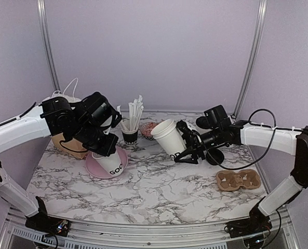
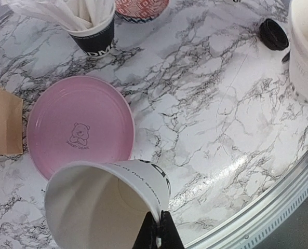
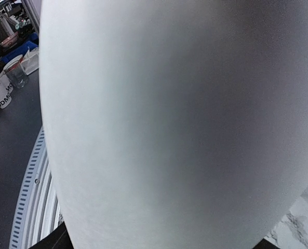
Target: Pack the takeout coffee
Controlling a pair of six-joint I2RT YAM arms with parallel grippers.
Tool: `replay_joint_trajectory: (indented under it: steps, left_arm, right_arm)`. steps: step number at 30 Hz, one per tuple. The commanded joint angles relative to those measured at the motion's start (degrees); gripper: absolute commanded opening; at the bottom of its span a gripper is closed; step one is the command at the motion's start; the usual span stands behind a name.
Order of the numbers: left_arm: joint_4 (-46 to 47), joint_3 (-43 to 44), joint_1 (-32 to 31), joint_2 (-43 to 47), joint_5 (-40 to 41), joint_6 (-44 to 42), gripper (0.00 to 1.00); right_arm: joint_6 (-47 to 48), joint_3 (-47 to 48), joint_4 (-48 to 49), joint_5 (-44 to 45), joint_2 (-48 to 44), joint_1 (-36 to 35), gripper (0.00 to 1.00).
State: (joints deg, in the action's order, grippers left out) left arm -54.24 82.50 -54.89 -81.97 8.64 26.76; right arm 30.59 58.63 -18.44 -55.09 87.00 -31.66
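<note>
White cup [image 3: 169, 124] fills right wrist view, hiding the right jaws.

White lettered cup [image 1: 111, 164], lidless, tilted above pink plate [image 1: 94, 167]

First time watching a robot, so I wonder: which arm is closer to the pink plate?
Left. The left fingers hold a white cup just over the pink plate; the right fingers grip a stack of cups off to the plate's right.

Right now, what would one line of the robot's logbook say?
left gripper: shut on paper cup, at pink plate | right gripper: shut on second white cup, tilted | black lid: on table
</note>
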Motion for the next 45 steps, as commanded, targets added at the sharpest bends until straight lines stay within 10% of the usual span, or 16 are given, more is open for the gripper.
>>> replay_joint_trajectory:
  steps: [1,18,24,35,45]
  left_arm:
    - [3.4,-0.1,-5.5,-5.4,0.6,-3.7,0.00]
    - [9.3,14.1,-20.5,-29.2,5.0,-13.5,0.01]
    - [9.2,15.0,-21.6,-26.9,4.0,-14.6,0.40]
    - [13.4,21.6,-20.9,-7.6,6.5,-19.3,0.56]
    - [14.9,31.0,-15.5,-15.6,-6.3,-26.5,0.67]
  right_arm:
    - [0.1,-0.8,1.7,-4.3,-5.7,5.1,0.73]
    - [-4.2,-3.0,5.9,-8.5,-11.0,14.0,0.73]
    - [-4.2,-4.3,6.8,-8.6,-11.3,14.0,0.73]
    - [7.0,-4.8,-1.7,-13.7,-9.9,13.7,0.73]
    - [19.2,0.3,-16.0,-15.1,-6.4,9.1,0.73]
